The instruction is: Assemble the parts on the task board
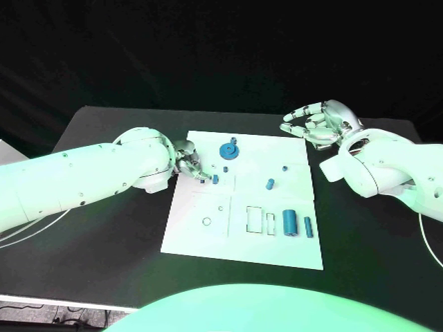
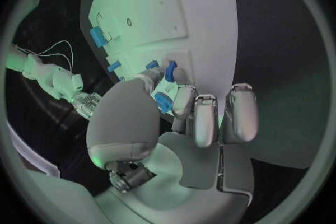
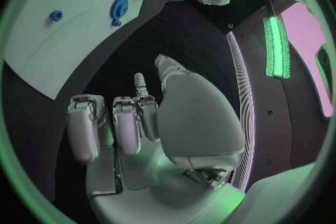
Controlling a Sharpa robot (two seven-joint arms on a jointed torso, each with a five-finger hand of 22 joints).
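The white task board (image 1: pixel 243 228) lies mid-table. My left hand (image 1: pixel 189 163) is at the board's left edge, and its thumb and a finger pinch a small blue part (image 2: pixel 162 103). Just past its fingertips a small blue peg (image 1: pixel 214 179) stands on the board. Farther back a blue gear (image 1: pixel 228 150) sits on the board, with a short blue peg (image 1: pixel 270 184) near the middle. Two blue cylinders (image 1: pixel 291 223) lie near the right edge. My right hand (image 1: pixel 320 123) hovers off the board's far right corner, holding nothing, its fingers loosely bent and apart.
Empty outlined slots (image 1: pixel 255 218) and a small ring mark (image 1: pixel 207 221) show on the near half of the board. Black table (image 1: pixel 112 228) surrounds the board on every side. A cable (image 1: pixel 436 242) trails from the right arm.
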